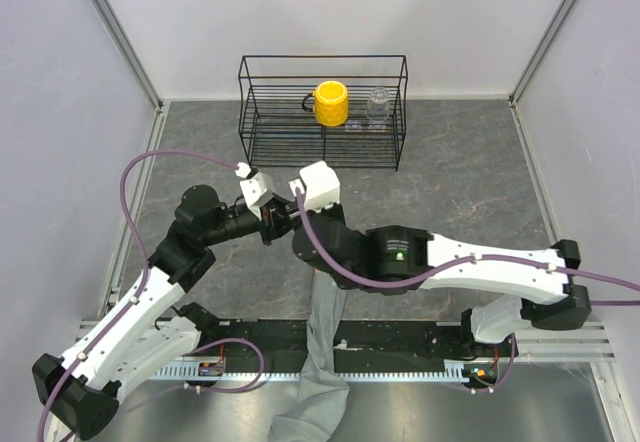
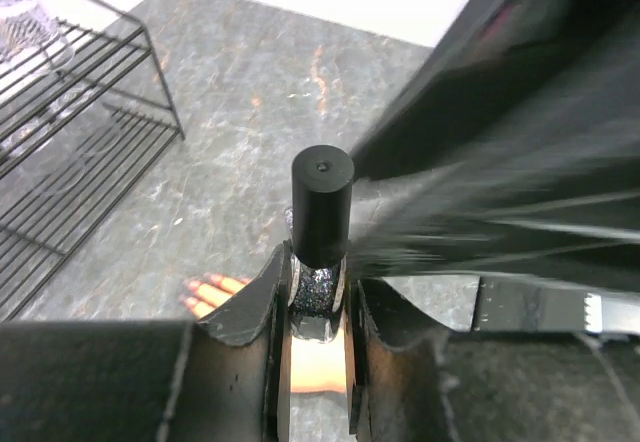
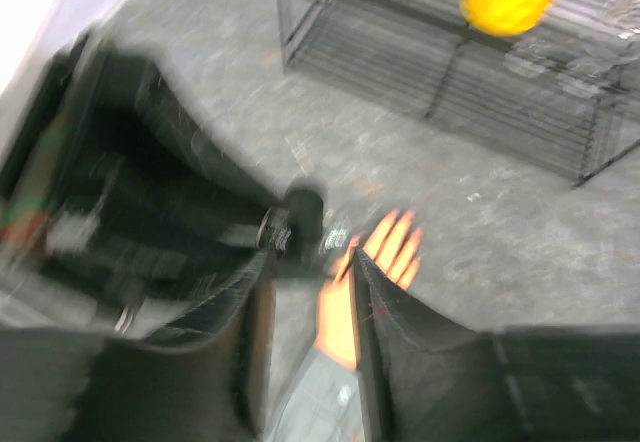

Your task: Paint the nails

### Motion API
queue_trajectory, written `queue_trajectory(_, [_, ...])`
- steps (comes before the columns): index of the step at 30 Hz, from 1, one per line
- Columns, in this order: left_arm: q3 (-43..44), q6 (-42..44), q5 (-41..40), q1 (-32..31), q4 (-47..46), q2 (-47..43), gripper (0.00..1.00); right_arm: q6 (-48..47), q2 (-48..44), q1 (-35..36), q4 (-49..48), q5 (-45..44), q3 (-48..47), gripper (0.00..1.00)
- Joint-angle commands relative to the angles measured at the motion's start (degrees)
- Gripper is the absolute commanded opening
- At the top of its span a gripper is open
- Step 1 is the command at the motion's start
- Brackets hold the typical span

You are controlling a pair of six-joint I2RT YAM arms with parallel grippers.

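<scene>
Grey marbled tabletop [image 1: 470, 182], white walls [image 1: 300, 12], nails [image 2: 193, 288] indistinct

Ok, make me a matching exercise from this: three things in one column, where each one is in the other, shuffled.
Things:
1. polish bottle
2. yellow mug
3. grey sleeve

Places:
A. in the wire rack
B. draped over the near edge of the table
C. clamped in the left gripper

Pairs: 1-C, 2-A, 3-B.
</scene>
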State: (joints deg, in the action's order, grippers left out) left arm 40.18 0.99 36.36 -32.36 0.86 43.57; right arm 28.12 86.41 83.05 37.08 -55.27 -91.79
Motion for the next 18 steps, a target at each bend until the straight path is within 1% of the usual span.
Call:
queue_trajectory(1, [1.8, 0.1, 3.5, 0.7, -6.8, 1.9, 0.02, -2.4, -7.1, -1.1, 2.3, 11.3, 1.5, 0.54])
queue_trajectory(2, [1.9, -0.4, 6.1, 0.7, -7.2, 2.5, 0.02, -2.9, -8.0, -1.4, 3.2, 12.7, 1.7, 0.64])
queue_trajectory(4, [2.1, -0.5, 8.9, 0.7, -7.9, 3.2, 0.02, -4.4, -10.5, -2.2, 4.0, 16.4, 1.7, 0.71])
queue_trajectory(5, [2.3, -0.5, 11.9, 0.7, -8.2, 4.0, 0.02, -5.3, -11.4, -2.4, 4.4, 18.2, 1.8, 0.73])
queue_trajectory(6, [2.4, -2.0, 13.5, 0.7, -8.9, 4.3, 0.02, -7.4, -12.1, -2.7, 4.3, 20.4, 1.7, 0.73])
queue_trajectory(7, [2.4, -2.6, 15.5, 0.7, -9.6, 4.8, 0.02, -8.7, -13.2, -3.8, 4.7, 25.9, 1.5, 0.72])
queue_trajectory(8, [2.4, -3.7, 19.7, 0.7, -10.3, 5.3, 0.02, -9.7, -13.5, -4.4, 4.8, 29.0, 0.8, 0.71])
queue_trajectory(9, [2.4, -4.5, 22.1, 0.7, -11.3, 6.4, 0.02, -10.6, -13.5, -5.1, 5.2, 31.9, 0.4, 0.71])
queue_trajectory(10, [2.4, -5.6, 24.7, 0.7, -13.4, 7.3, 0.02, -12.5, -13.6, -6.2, 5.8, 38.4, -0.1, 0.69])
queue_trajectory(11, [2.6, -7.7, 30.4, 0.6, -14.5, 8.1, 0.02, -13.3, -13.7, -7.0, 6.2, 41.2, -0.8, 0.68])
queue_trajectory(12, [2.7, -9.3, 33.3, 0.4, -15.9, 10.2, 0.02, -14.1, -13.8, -7.8, 6.4, 44.5, -0.9, 0.68])
queue_trajectory(13, [2.7, -11.2, 35.7, 0.2, -19.3, 11.1, 0.02, -15.3, -14.0, -9.8, 6.5, 47.2, -0.9, 0.66])
queue_trajectory(14, [2.7, -14.2, 38.9, -0.2, -20.5, 11.9, 0.02, -15.7, -14.1, -10.8, 6.6, 51.4, -0.8, 0.64])
queue_trajectory(16, [2.9, -15.2, 40.3, -1.0, -21.0, 13.0, 0.02, -17.0, -14.0, -13.2, 7.1, 54.2, -1.0, 0.59])
queue_trajectory(18, [2.5, -14.7, 40.5, -1.6, -21.0, 12.6, 0.02, -17.7, -13.9, -14.0, 7.2, 56.7, -0.9, 0.57])
